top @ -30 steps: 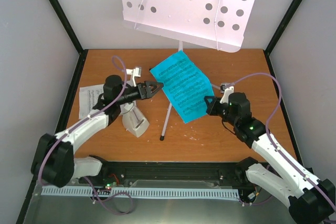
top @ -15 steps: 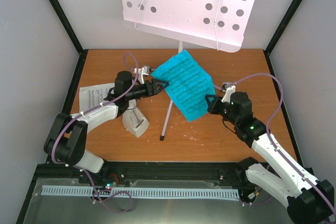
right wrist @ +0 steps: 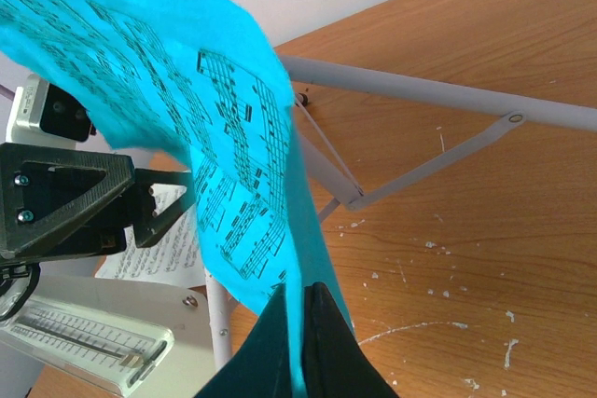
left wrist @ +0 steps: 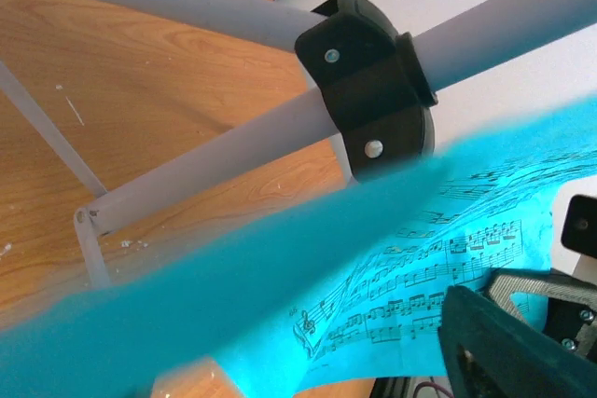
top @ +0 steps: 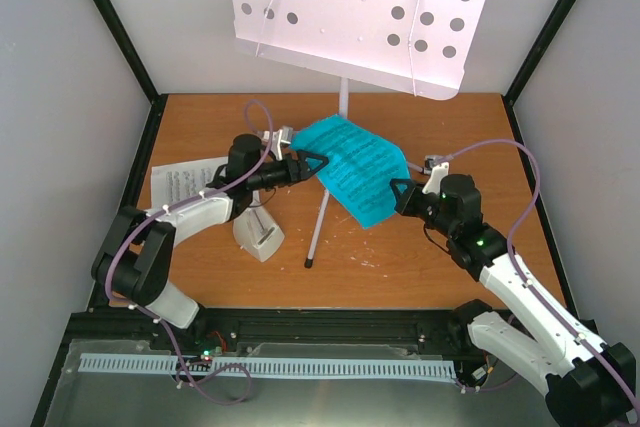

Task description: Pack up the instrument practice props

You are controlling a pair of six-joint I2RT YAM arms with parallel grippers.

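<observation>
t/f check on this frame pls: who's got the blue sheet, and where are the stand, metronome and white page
1. The right gripper is shut on the bright blue sheet-music page. True.
2. The blue page lies flat on the wooden table. False: it hangs curved in the air between the two arms.
3. A white sheet-music page lies on the table's left side. True.
4. The white perforated music stand lies folded on the table. False: it stands upright at the back.
5. The left gripper holds the small white pyramid-shaped metronome. False: the metronome sits on the table, apart from that gripper.
</observation>
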